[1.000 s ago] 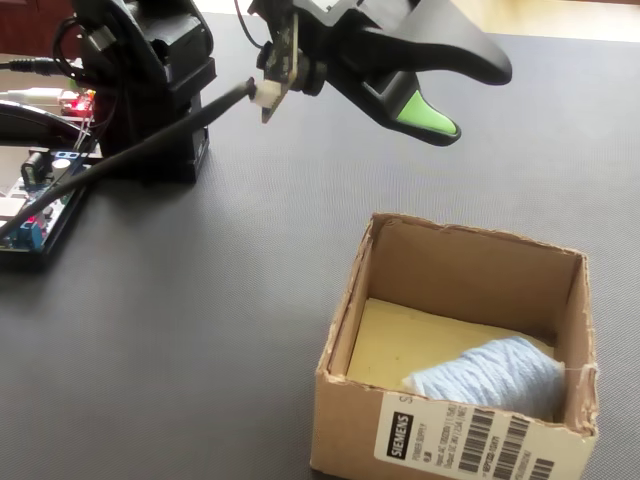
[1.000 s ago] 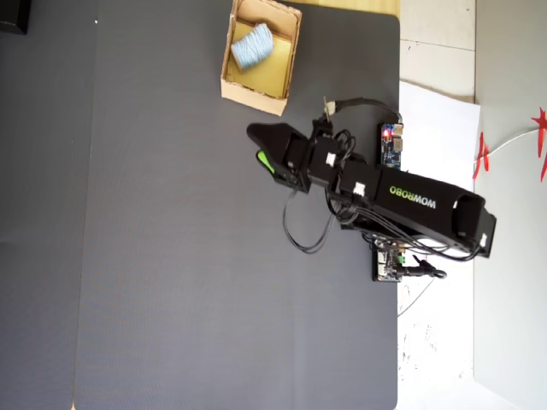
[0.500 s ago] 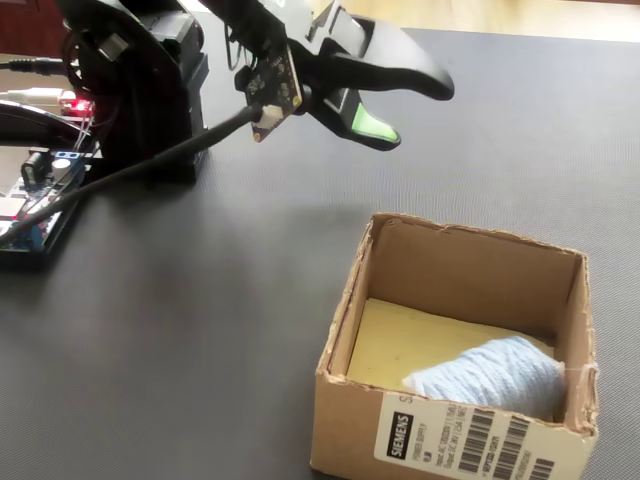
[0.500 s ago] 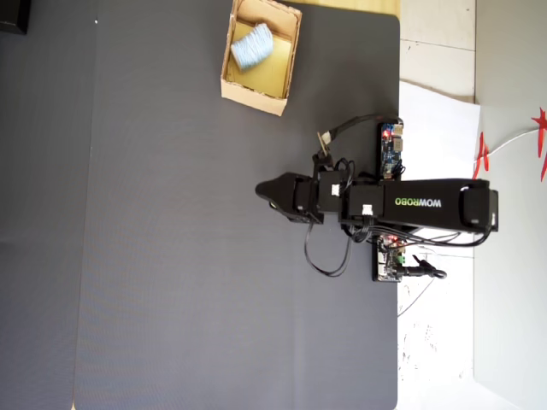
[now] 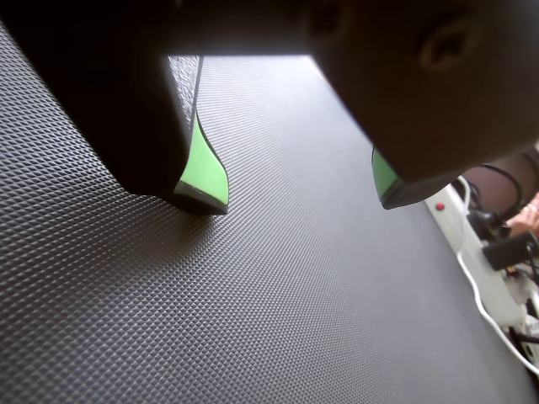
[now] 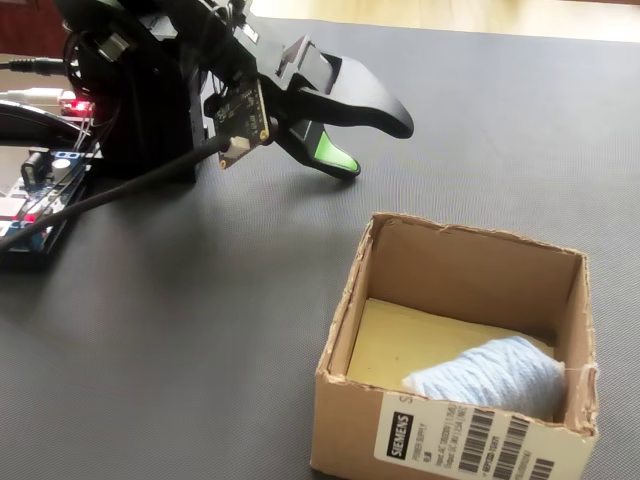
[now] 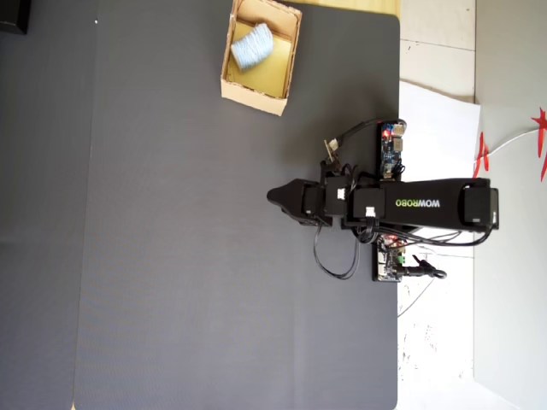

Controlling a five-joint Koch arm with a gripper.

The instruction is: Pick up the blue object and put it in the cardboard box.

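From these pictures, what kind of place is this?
Probably a hobby workbench at home: a dark mat under the arm, bare circuit boards with loose cables, and a reused cardboard box with a shipping label.

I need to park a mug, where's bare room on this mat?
The mat is bare across its whole left and lower stretch in the overhead view, away from the box at the top edge. It is crowded along the right edge, where the arm, circuit boards and cables sit.

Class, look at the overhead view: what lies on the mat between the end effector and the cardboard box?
Nothing: in the overhead view only bare dark mat separates the end effector from the cardboard box.
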